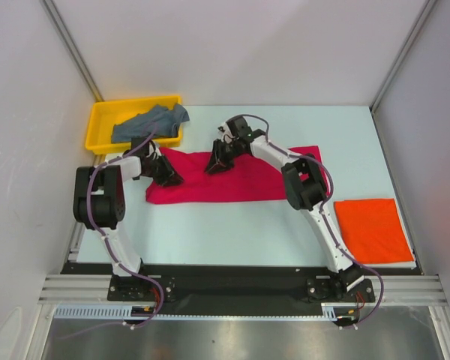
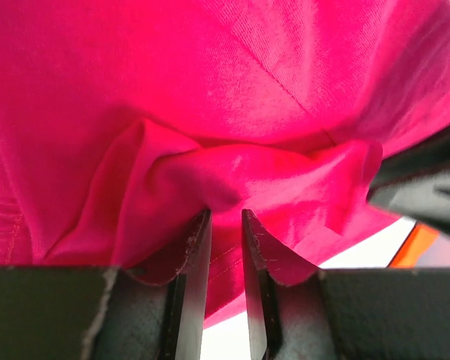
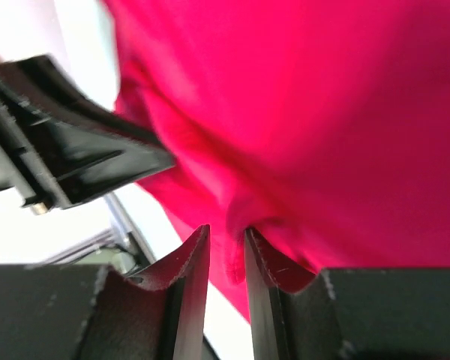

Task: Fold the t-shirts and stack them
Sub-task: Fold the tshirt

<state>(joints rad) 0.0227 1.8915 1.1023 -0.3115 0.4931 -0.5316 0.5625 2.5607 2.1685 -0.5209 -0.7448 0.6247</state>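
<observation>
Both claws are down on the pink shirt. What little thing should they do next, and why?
Probably close both grippers firmly on the cloth before lifting. The left gripper and the right gripper each have a bunched fold of the crimson-pink t-shirt right at their tips. Their jaws stand slightly apart, and I cannot tell whether the fold is truly pinched. A lift now might leave the cloth behind.
</observation>
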